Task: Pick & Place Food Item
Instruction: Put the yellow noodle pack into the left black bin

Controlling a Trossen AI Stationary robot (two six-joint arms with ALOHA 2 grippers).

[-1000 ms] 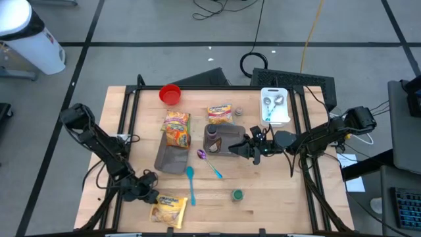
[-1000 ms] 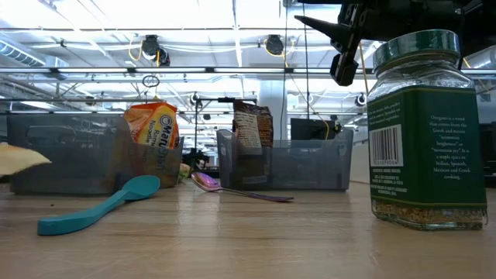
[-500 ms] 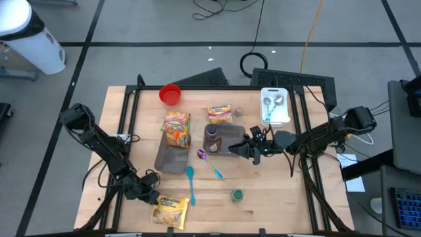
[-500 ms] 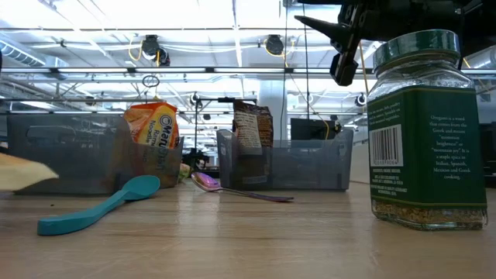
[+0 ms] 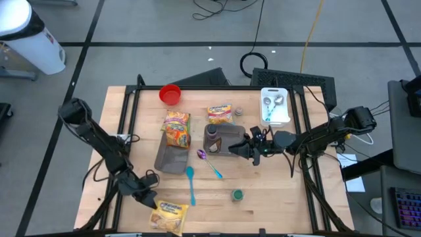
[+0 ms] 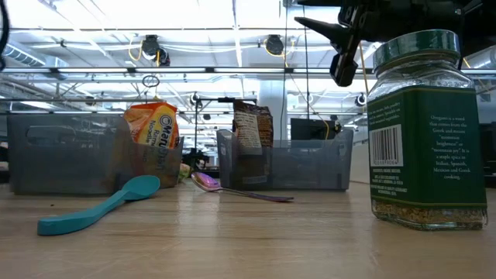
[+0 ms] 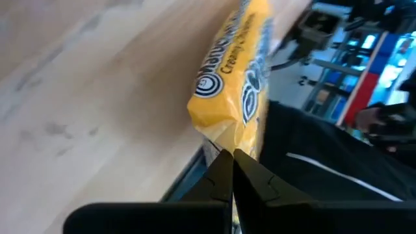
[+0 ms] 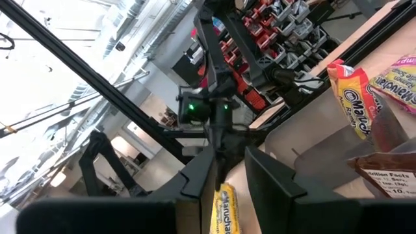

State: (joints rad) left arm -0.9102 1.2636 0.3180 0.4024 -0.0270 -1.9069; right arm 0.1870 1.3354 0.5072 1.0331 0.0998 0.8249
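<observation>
The left gripper [image 5: 150, 201], fingers pinched on a thin edge of the yellow packet [image 5: 170, 211] at the bench's [image 5: 276, 204] front edge, could lose it to a slip or tear, while the right gripper [image 5: 241, 149] hangs slightly parted over the right bin [image 5: 231, 131].
</observation>
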